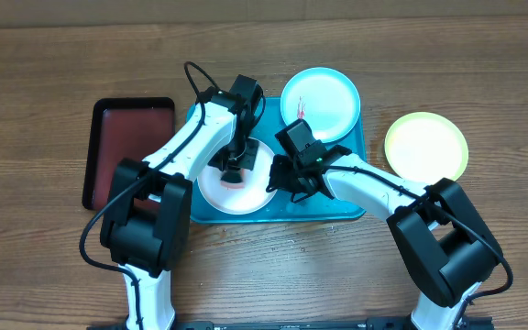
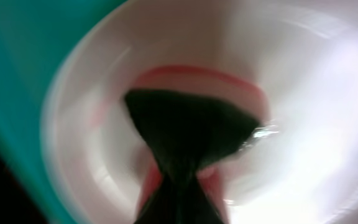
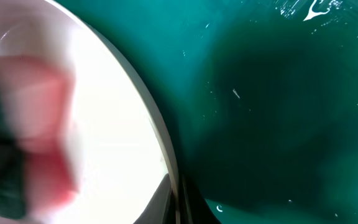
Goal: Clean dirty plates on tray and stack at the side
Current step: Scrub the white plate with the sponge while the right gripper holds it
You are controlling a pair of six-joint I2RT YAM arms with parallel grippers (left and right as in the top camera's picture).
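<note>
The all-white plate (image 1: pixel 216 190) lies on the turquoise tray (image 1: pixel 337 207), at its front left. My left gripper (image 1: pixel 233 174) is shut on a red sponge with a dark green pad (image 2: pixel 188 127) and holds it down on that plate's centre (image 2: pixel 316 112). The red sponge shows around the pad. My right gripper (image 1: pixel 273 177) is shut on the white plate's right rim (image 3: pixel 160 134), one finger on each side (image 3: pixel 176 198). The sponge (image 3: pixel 17 143) shows blurred there. The light blue plate (image 1: pixel 320 101), with a red smear, rests at the tray's back right. The yellow-green plate (image 1: pixel 426 147) lies on the table right of the tray.
A black tray with a dark red inside (image 1: pixel 128 147) sits left of the turquoise tray. The left arm crosses over the tray's back left, the right arm over its front right. Bare wooden table (image 1: pixel 44 73) surrounds everything.
</note>
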